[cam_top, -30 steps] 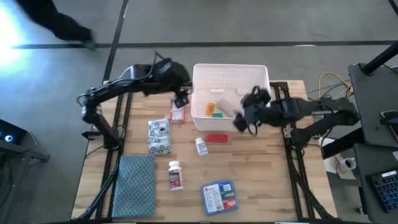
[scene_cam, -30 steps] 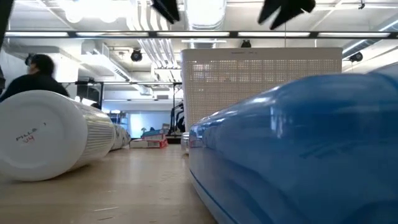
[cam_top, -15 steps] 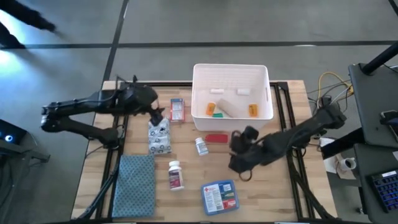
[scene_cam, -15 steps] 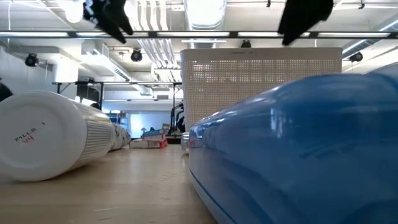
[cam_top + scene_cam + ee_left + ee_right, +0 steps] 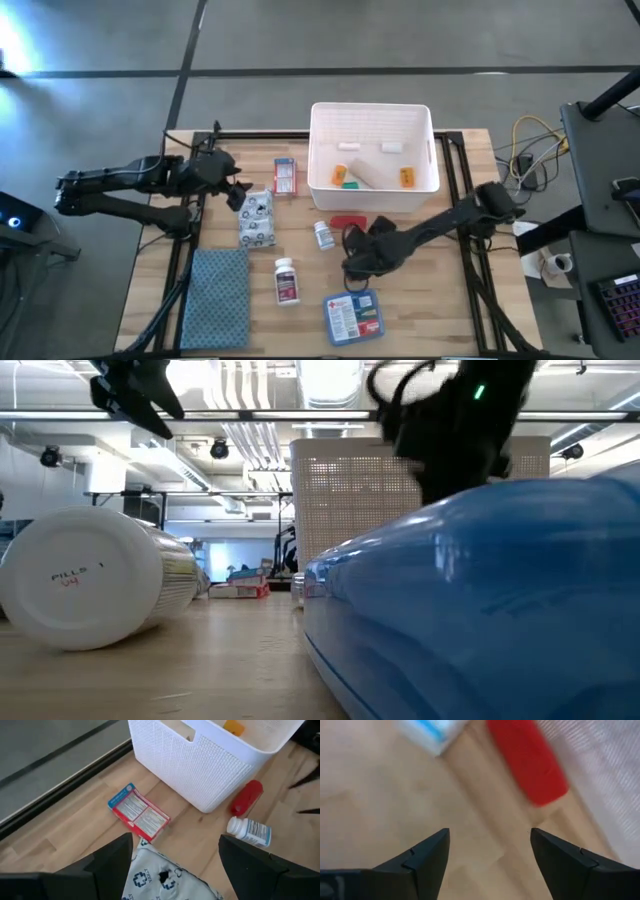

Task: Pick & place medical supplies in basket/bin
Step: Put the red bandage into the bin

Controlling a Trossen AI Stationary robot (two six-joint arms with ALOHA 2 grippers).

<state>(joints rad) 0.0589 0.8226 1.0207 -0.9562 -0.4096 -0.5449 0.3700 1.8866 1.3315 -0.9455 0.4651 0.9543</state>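
Here, the white rectangular plastic bin (image 5: pixel 372 147) with perforated walls sits at the far middle of the wooden table (image 5: pixel 430 300), holding two orange vials (image 5: pixel 404 177), a pale cylinder (image 5: pixel 368 175) and two small white pieces (image 5: pixel 391 147). Just in front of it lies a red tube (image 5: pixel 347 222), with a small white pill bottle (image 5: pixel 322 235) beside that; a larger white pill bottle with a red label (image 5: pixel 285 281) lies nearer the front, and a blue first-aid packet (image 5: pixel 352 316) at the front edge. A red-and-white small box (image 5: pixel 284 176) lies flat just left of the bin, and a white printed packet (image 5: pixel 256 217) sits in front of that. A blue-grey folded cloth (image 5: pixel 217 297) rests at the front left. The right gripper (image 5: pixel 355 268) hangs low over bare wood between the red tube and the first-aid packet, its fingers (image 5: pixel 427 856) spread wide with nothing between them. The left gripper (image 5: pixel 233 190) hovers at the far corner of the printed packet, its fingers (image 5: pixel 112 862) likewise parted wide and empty.
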